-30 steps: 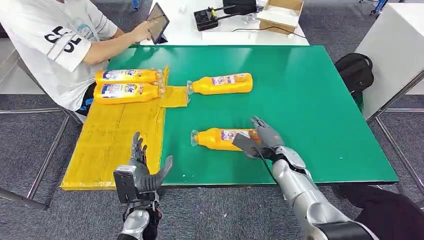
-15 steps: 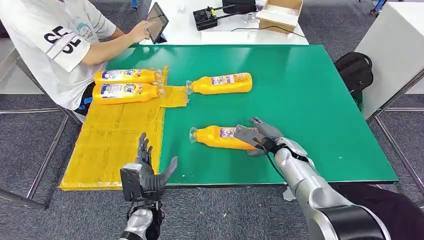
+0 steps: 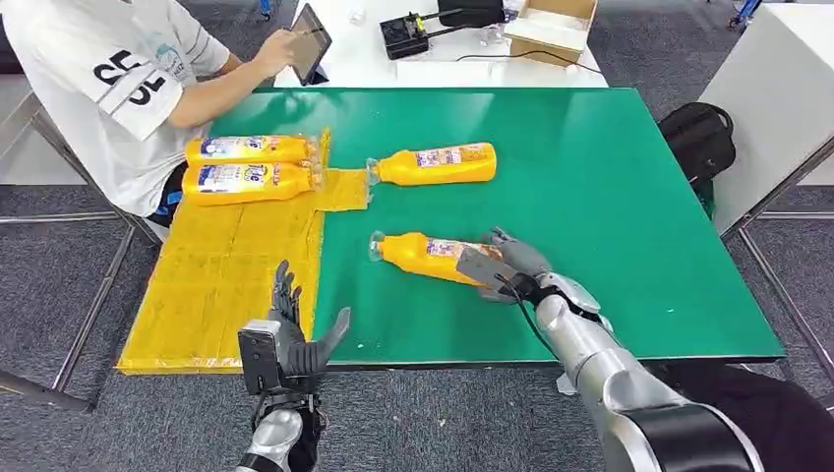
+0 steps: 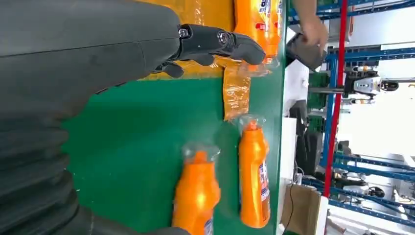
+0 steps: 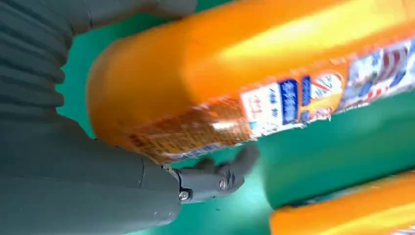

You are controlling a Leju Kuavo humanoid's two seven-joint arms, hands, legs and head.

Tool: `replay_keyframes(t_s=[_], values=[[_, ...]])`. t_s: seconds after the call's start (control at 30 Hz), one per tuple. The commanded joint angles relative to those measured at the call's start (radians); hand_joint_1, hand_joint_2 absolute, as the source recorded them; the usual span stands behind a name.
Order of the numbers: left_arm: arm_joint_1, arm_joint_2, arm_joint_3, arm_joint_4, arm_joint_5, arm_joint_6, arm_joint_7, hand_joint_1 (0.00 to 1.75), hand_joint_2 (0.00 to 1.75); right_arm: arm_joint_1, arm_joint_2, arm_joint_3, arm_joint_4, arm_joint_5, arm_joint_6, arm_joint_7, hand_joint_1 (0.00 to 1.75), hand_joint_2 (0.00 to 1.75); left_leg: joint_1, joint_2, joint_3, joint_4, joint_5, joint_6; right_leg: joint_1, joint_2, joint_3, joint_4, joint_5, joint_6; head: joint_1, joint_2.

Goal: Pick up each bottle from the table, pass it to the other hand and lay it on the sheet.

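Note:
An orange bottle (image 3: pixel 425 256) lies tilted on the green table (image 3: pixel 610 197), cap toward the sheet. My right hand (image 3: pixel 511 265) grips its base end; in the right wrist view the bottle (image 5: pixel 244 73) sits between the thumb and the dark fingers (image 5: pixel 215 178). A second orange bottle (image 3: pixel 438 164) lies farther back. Two more bottles (image 3: pixel 251 149) (image 3: pixel 251 180) lie side by side on the yellow sheet (image 3: pixel 226 275). My left hand (image 3: pixel 290 339) hangs open at the table's front edge, beside the sheet, holding nothing. The left wrist view shows the near bottle (image 4: pixel 195 196) and the far one (image 4: pixel 253 181).
A person in a white shirt (image 3: pixel 118 88) sits at the table's far left corner with a tablet (image 3: pixel 310 41), close to the sheet's bottles. A black bag (image 3: pixel 700 138) stands off the right edge. A white desk behind carries a cardboard box (image 3: pixel 553 25).
My right hand has closed round the near bottle's base, and the bottle has turned, its cap end swinging slightly farther from me. The left hand has shifted a little to the right.

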Motion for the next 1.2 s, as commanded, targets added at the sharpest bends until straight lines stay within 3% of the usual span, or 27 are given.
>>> replay_keyframes(t_s=[0.03, 0.43, 0.5, 0.57, 0.63, 0.67, 0.77, 1.2], values=[[-0.041, -0.028, 0.004, 0.061, -0.006, -0.008, 0.004, 0.0, 1.75, 0.053, 0.031, -0.019, -0.008, -0.038, -0.057, -0.073, 1.75, 1.75, 0.0, -0.001, 0.003, 0.0, -0.002, 0.001, 0.001, -0.003, 0.004, -0.001, -0.002, -0.003, 0.0, 0.0], [-0.039, -0.028, 0.001, 0.065, -0.009, -0.006, 0.004, 0.0, 1.75, 0.106, 0.035, -0.036, -0.053, -0.063, -0.094, -0.113, 1.75, 1.75, 0.0, -0.001, 0.002, 0.0, -0.001, 0.001, 0.001, -0.002, 0.003, -0.001, -0.002, -0.003, 0.0, 0.0], [-0.037, -0.028, 0.006, 0.059, -0.01, -0.001, 0.004, 0.0, 1.75, 0.126, 0.043, -0.058, -0.092, -0.088, -0.132, -0.161, 1.75, 1.75, 0.0, -0.002, 0.002, -0.001, -0.001, 0.001, 0.001, -0.003, 0.004, -0.001, -0.002, -0.003, 0.0, 0.0], [-0.027, -0.028, 0.01, 0.044, -0.009, 0.009, 0.004, 0.0, 1.75, 0.163, 0.073, -0.104, -0.189, -0.141, -0.215, -0.233, 1.75, 1.75, 0.0, -0.002, 0.003, 0.0, -0.002, 0.001, 0.001, -0.003, 0.004, -0.001, -0.002, -0.003, 0.0, 0.0], [-0.01, -0.028, 0.014, 0.018, -0.013, 0.025, 0.004, 0.0, 1.75, 0.274, 0.136, -0.157, -0.461, -0.227, -0.319, -0.312, 1.75, 1.75, 0.0, 0.0, 0.002, 0.0, -0.002, 0.001, 0.001, -0.002, 0.003, 0.0, -0.002, -0.003, 0.0, 0.0], [-0.005, -0.028, 0.015, 0.009, -0.013, 0.031, 0.004, 0.0, 1.75, 0.338, 0.15, -0.15, -0.608, -0.245, -0.336, -0.306, 1.75, 1.75, 0.0, 0.001, -0.001, 0.0, -0.001, 0.001, 0.001, 0.0, 0.0, 0.0, -0.001, -0.002, 0.0, 0.0], [-0.001, -0.028, 0.017, -0.001, -0.013, 0.041, 0.004, 0.0, 1.75, 0.438, 0.176, -0.139, -0.831, -0.259, -0.414, -0.313, 1.75, 1.75, 0.0, 0.001, -0.001, 0.001, -0.003, 0.001, 0.001, 0.0, 0.0, 0.002, -0.003, -0.003, 0.0, 0.0], [-0.001, -0.028, 0.017, -0.001, -0.013, 0.041, 0.004, 0.0, 1.75, 0.438, 0.176, -0.139, -0.831, -0.259, -0.414, -0.313, 1.75, 1.75, 0.0, -0.002, -0.003, 0.0, -0.003, 0.0, 0.0, -0.002, 0.0, 0.0, -0.004, 0.0, 0.0, 0.0]])
